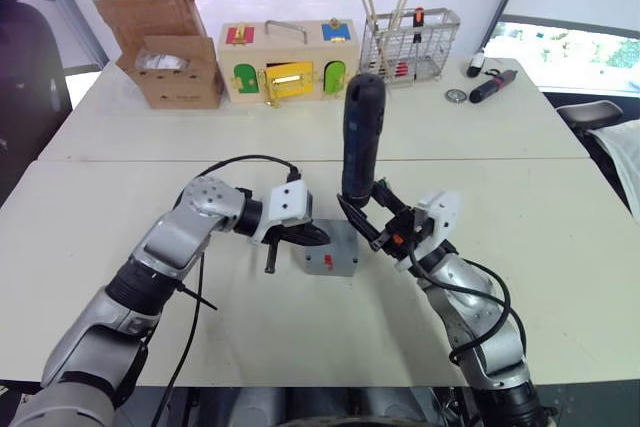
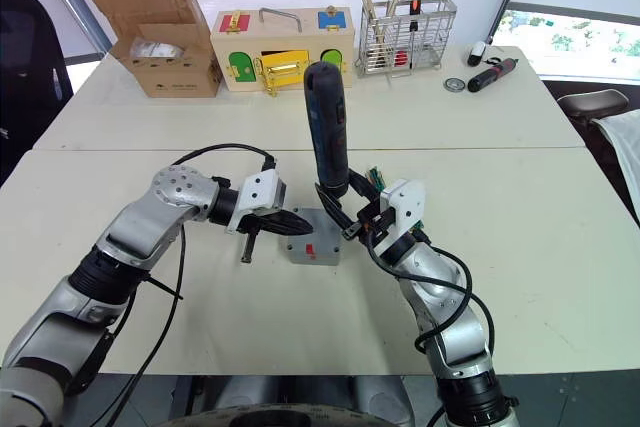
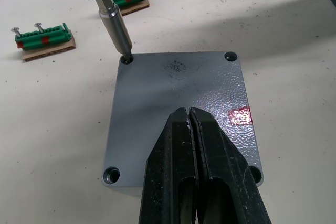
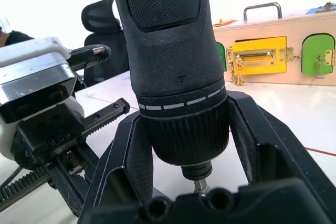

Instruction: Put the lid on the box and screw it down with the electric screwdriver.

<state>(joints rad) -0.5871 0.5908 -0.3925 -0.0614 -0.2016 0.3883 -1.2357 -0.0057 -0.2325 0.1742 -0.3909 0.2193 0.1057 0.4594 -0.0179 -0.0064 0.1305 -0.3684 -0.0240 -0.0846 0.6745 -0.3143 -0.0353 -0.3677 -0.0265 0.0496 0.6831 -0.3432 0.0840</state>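
The grey lid (image 3: pixel 178 90) lies flat on the grey box (image 1: pixel 327 264), which shows a small red mark on its near side. My left gripper (image 3: pixel 189 113) is shut, its tips resting on the lid's middle. My right gripper (image 1: pixel 364 215) is shut on the electric screwdriver (image 1: pixel 360 132), holding it upright above the box. The black and dark-blue body (image 4: pixel 168 51) sits between the two fingers. Its metal bit (image 3: pixel 116 22) stands in one corner screw hole of the lid. The other corner holes I can see are empty.
Two green screw holders (image 3: pixel 43 38) on cardboard pads lie just beyond the box. At the back of the table stand a cardboard box (image 1: pixel 165 42), a wooden latch box (image 1: pixel 288 62), a wire rack (image 1: pixel 408 44) and a small dark tool (image 1: pixel 492 85).
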